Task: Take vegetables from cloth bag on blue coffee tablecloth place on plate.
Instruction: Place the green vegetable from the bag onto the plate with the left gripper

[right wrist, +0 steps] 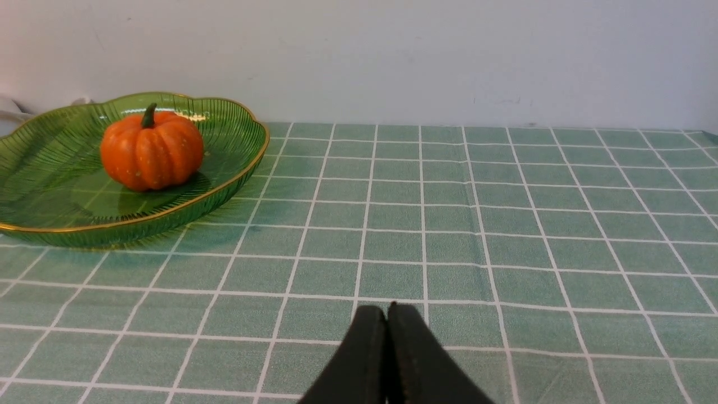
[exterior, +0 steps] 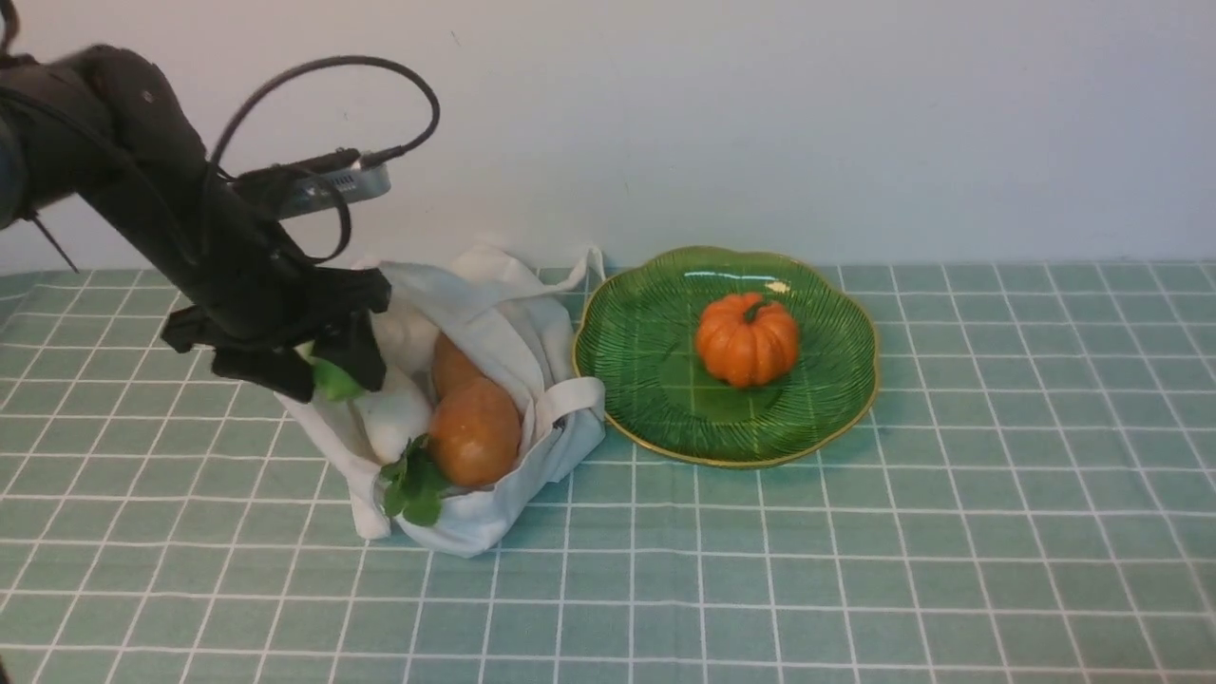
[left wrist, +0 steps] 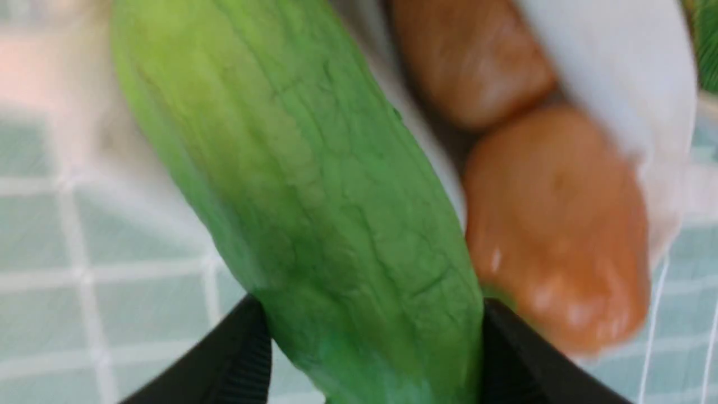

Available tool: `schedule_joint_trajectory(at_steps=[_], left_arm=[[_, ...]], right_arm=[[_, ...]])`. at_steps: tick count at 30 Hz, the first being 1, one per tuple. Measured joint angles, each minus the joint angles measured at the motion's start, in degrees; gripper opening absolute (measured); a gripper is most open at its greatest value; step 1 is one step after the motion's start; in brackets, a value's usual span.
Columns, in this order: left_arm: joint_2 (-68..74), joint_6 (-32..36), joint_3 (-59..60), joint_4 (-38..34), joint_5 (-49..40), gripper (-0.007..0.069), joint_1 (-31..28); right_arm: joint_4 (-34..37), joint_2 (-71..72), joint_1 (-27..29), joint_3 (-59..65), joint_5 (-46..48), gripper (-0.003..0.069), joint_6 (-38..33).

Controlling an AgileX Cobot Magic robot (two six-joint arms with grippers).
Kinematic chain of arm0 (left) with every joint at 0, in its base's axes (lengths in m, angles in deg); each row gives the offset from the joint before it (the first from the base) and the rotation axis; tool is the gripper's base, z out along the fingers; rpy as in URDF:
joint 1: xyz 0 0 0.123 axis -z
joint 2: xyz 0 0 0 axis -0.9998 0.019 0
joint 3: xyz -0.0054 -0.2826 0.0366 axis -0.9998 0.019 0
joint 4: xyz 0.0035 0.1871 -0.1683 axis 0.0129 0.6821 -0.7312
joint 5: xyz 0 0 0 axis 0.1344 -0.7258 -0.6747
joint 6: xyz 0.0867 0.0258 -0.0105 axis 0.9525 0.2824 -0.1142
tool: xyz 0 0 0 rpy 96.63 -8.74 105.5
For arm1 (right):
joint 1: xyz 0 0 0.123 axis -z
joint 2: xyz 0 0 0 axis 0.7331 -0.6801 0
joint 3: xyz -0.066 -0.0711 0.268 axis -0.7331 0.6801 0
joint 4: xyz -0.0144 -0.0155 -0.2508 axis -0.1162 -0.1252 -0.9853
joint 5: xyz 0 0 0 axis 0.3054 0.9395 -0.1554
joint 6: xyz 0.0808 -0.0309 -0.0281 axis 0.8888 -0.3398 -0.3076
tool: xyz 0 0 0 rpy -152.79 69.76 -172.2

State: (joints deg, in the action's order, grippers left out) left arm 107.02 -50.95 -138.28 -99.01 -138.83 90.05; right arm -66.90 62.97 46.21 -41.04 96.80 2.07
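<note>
The off-white cloth bag (exterior: 503, 313) lies open on the teal gridded tablecloth (exterior: 855, 570). Inside it are a white radish (exterior: 394, 413) with green leaves and two orange-brown potatoes (exterior: 475, 432). My left gripper (exterior: 332, 370) is above the bag's left side. In the left wrist view its black fingers (left wrist: 247, 359) press both sides of the green cucumber (left wrist: 314, 213), next to a potato (left wrist: 555, 224). The dark green plate (exterior: 646, 380) sits right of the bag. My right gripper (right wrist: 387, 314) is shut and empty, high over the cloth, right of the plate (right wrist: 235, 146).
An orange toy pumpkin (exterior: 748, 339) stands in the middle of the plate. A pale wall runs along the table's far edge. The bag's loop handle (exterior: 570, 399) lies close to the plate's left rim.
</note>
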Motion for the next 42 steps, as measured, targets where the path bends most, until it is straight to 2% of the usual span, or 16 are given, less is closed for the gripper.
schedule_joint_trajectory(at_steps=[5, 10, 13, 16, 22, 28, 32, 35, 40, 42], left_arm=[[-5.1, -1.0, 0.0, 1.7, -3.7, 0.0401, -0.1], [-8.6, -1.1, -0.1, -5.2, -3.6, 0.0401, 2.4], [-7.9, -0.2, -1.9, -9.0, 0.2, 0.0401, 9.5], [-4.8, 0.4, -6.4, -9.0, 2.8, 0.0401, 15.3], [9.3, -0.1, -22.6, -2.9, 7.9, 0.0401, 24.5], [20.4, -5.1, -33.5, 3.5, 9.0, 0.0401, 26.5], [23.6, -7.9, -35.1, 5.7, 9.1, 0.0401, 26.3], [25.5, -9.9, -35.3, 6.0, 9.8, 0.0436, 26.2], [26.9, -10.4, -35.3, 5.3, 10.3, 0.0619, 26.2], [27.0, -10.4, -35.3, 5.0, 10.3, 0.0652, 26.2]], right_arm=[[0.0, 0.0, 0.0, 0.0, 0.0, -0.0017, 0.0], [0.0, 0.0, 0.0, 0.0, 0.0, -0.0017, 0.0], [0.0, 0.0, 0.0, 0.0, 0.0, -0.0017, 0.0], [0.0, 0.0, 0.0, 0.0, 0.0, -0.0017, 0.0], [0.0, 0.0, 0.0, 0.0, 0.0, -0.0017, 0.0], [0.0, 0.0, 0.0, 0.0, 0.0, -0.0017, 0.0], [0.0, 0.0, 0.0, 0.0, 0.0, -0.0017, 0.0], [0.0, 0.0, 0.0, 0.0, 0.0, -0.0017, 0.0], [0.0, 0.0, 0.0, 0.0, 0.0, -0.0017, 0.0], [0.0, 0.0, 0.0, 0.0, 0.0, -0.0017, 0.0]])
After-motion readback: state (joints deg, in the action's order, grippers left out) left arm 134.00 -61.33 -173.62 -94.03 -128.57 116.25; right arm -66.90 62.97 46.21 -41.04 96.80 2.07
